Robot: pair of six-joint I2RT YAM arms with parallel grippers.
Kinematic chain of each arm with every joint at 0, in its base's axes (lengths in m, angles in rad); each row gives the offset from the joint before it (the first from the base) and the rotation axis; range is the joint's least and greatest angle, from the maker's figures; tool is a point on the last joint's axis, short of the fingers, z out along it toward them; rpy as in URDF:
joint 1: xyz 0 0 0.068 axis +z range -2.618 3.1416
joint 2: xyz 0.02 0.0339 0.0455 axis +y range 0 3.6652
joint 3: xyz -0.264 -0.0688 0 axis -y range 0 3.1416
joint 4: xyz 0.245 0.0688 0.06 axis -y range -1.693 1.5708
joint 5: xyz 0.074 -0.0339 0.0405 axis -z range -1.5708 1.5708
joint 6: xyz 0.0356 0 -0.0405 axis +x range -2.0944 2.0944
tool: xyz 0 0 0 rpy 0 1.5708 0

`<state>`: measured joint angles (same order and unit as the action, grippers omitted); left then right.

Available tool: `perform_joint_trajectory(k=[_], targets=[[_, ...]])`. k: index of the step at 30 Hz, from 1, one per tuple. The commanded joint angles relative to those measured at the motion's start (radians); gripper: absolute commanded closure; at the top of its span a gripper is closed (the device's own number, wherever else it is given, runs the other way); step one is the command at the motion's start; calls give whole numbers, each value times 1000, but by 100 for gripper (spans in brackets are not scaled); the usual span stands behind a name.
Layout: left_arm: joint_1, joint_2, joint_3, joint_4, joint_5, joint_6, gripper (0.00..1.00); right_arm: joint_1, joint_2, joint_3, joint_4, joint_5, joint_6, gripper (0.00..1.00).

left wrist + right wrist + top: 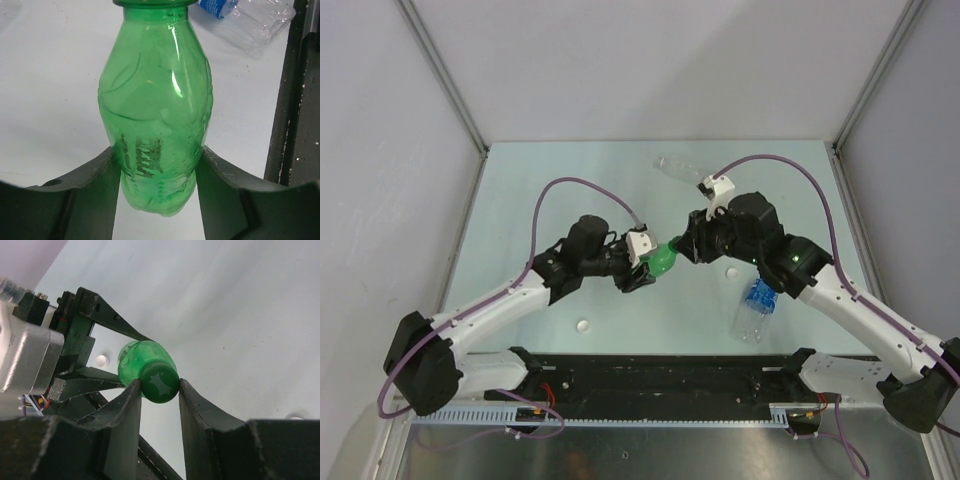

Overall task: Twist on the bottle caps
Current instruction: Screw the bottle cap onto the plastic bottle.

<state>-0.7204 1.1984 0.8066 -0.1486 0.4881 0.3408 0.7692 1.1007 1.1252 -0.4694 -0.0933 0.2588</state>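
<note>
Green bottle (157,125) clamped at its lower body between left fingers (90,195), green cap (160,382) pinched between right fingers (125,415)

White arm links (485,312), black joints (582,240), looping purple cables (560,184), black left tool (157,150), black right tool (159,385)

pale green table (555,165), plain white walls (650,60), metal corner posts (442,70)

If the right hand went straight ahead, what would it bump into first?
The green cap between its fingers, on the green bottle; behind that, probably the left hand.
</note>
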Motion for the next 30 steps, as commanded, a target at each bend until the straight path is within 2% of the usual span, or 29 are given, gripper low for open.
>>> perform_joint_trajectory(k=[1,6,13,24,30], targets=[[-16,-87,40,133,-2,25,100,-20,4,34,9,-30,67,89],[-26,-135,-13,229,25,46,100,-60,3,33,30,-108,90,99],[-41,-121,-4,265,-21,40,100,-70,7,33,56,-189,102,100],[-140,-39,29,431,-324,75,100,-115,38,34,-8,-19,238,100],[-164,26,45,509,-373,75,100,-147,56,34,28,-35,321,100]])
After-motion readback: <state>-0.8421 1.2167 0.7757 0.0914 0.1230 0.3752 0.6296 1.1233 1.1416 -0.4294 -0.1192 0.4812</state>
